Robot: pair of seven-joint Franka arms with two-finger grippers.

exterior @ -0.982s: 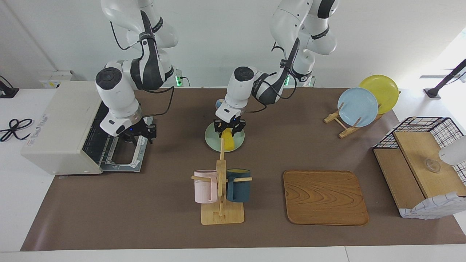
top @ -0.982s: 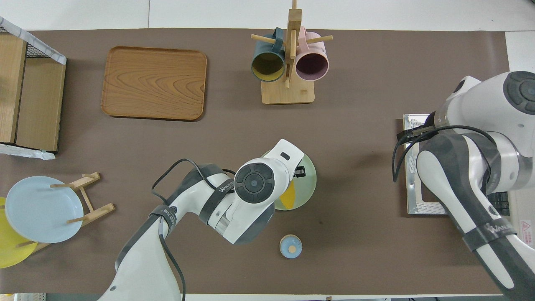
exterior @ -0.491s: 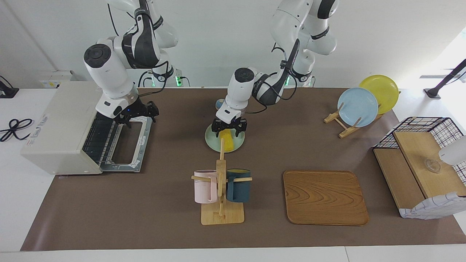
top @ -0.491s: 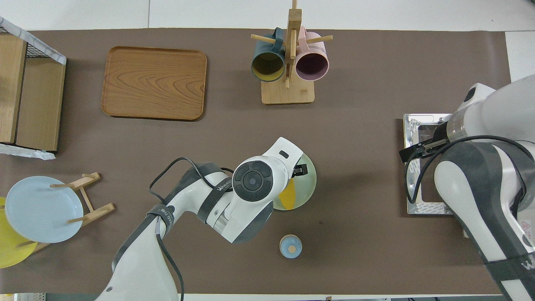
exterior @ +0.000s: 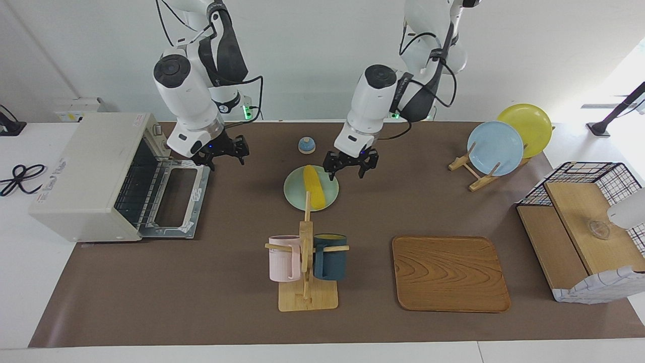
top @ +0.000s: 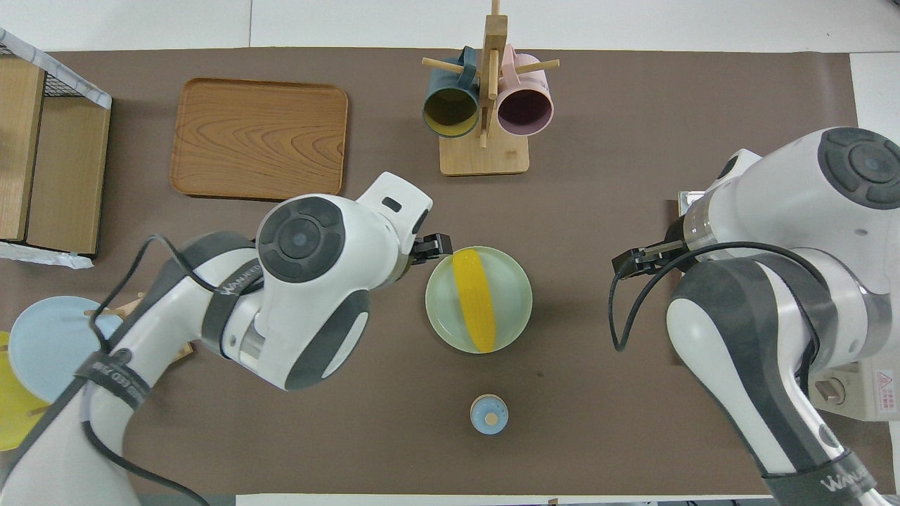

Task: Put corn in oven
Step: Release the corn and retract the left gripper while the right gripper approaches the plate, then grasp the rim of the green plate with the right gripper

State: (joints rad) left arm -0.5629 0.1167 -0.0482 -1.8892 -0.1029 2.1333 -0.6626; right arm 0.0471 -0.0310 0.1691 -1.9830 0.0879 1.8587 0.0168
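Observation:
The yellow corn (exterior: 313, 186) lies on a pale green plate (exterior: 297, 194) at the table's middle; it also shows in the overhead view (top: 474, 299). My left gripper (exterior: 351, 166) hangs open and empty just beside the plate, toward the left arm's end, not touching the corn. One of its fingers (top: 434, 247) shows in the overhead view. The cream-white oven (exterior: 90, 166) stands at the right arm's end with its door (exterior: 176, 201) dropped open and the wire rack showing. My right gripper (exterior: 220, 153) is open and empty, in the air by the door's edge.
A mug rack (exterior: 306, 282) with a pink and a dark teal mug stands farther from the robots than the plate. A wooden tray (exterior: 450, 273), a small blue round object (exterior: 306, 145), a plate rack (exterior: 496, 147) and a wire-and-wood shelf (exterior: 584, 237) are also on the table.
My left gripper rose from over the corn and moved toward the left arm's end; the corn stays on the plate. My right gripper lifted off the oven door and moved toward the table's middle.

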